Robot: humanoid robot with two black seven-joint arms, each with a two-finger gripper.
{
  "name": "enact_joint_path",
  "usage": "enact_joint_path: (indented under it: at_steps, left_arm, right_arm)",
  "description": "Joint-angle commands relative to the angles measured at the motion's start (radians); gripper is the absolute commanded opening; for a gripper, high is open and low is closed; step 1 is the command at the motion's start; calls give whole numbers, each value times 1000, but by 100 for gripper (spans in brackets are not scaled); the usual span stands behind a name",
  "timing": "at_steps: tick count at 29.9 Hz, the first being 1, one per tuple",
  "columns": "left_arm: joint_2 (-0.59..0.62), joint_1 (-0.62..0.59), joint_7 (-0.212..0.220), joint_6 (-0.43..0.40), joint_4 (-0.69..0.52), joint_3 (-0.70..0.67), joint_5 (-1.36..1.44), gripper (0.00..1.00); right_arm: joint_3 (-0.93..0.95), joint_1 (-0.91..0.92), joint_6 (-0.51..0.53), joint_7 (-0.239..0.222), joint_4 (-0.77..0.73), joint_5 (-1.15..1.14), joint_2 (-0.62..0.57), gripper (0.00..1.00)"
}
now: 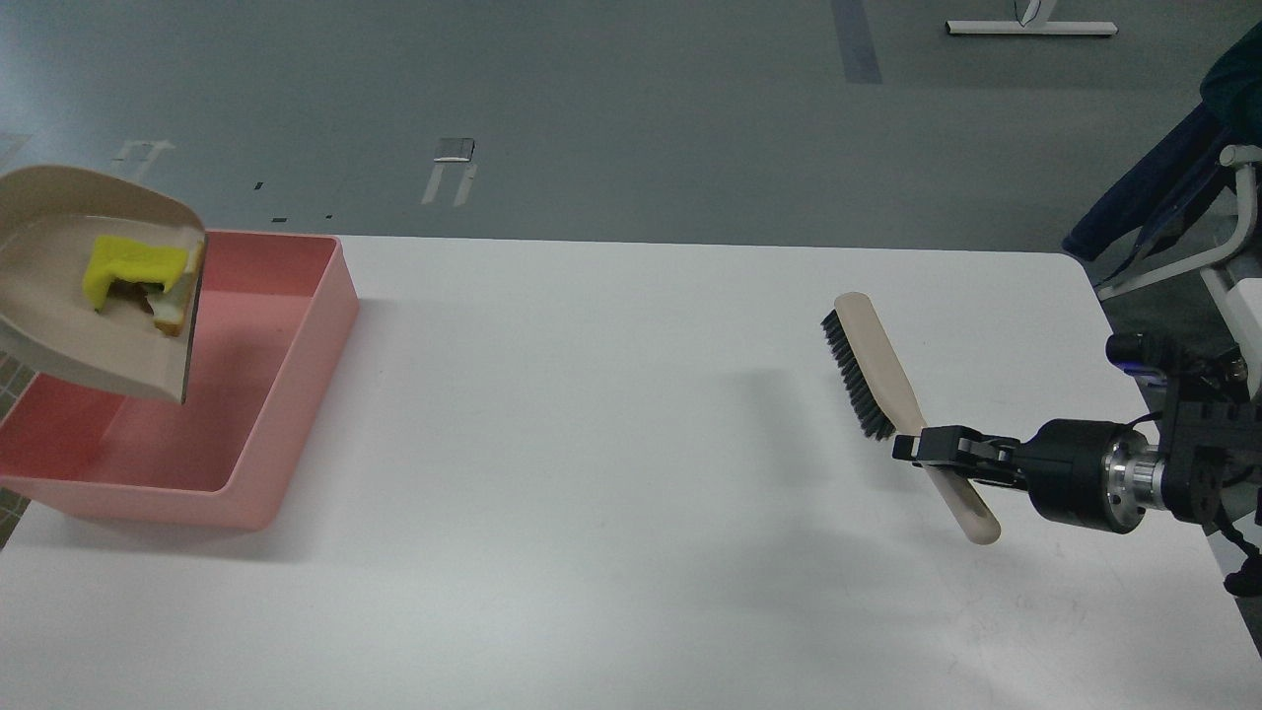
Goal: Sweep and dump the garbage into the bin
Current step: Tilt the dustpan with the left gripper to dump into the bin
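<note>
A beige dustpan [59, 325] hangs tilted over the left part of the pink bin [286, 394], its lip pointing down into the bin. The garbage [133, 276], a yellow scrap with a tan piece, lies inside the pan against the lip. The dustpan's handle and my left gripper are out of view past the left edge. My right gripper [927, 449] is shut on the handle of the beige black-bristled brush [873, 370] and holds it above the right part of the white table [611, 473].
The table's right edge runs close behind my right arm [1114, 473]. A chair frame [1183, 256] stands on the floor beyond the table's right corner. The bin sits at the table's far left edge.
</note>
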Motion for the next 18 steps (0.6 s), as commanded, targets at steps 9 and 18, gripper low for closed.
enact_joint_path:
  at_steps: [9,18]
  left_arm:
    - [6,-11,0,24,-5,2,104,0]
    - [3,-131,0,0,16,0,-66,0]
  right_arm:
    - [0,-2,0,2,2,0,0,0]
    - [2,-2,0,2,3,0,-1,0]
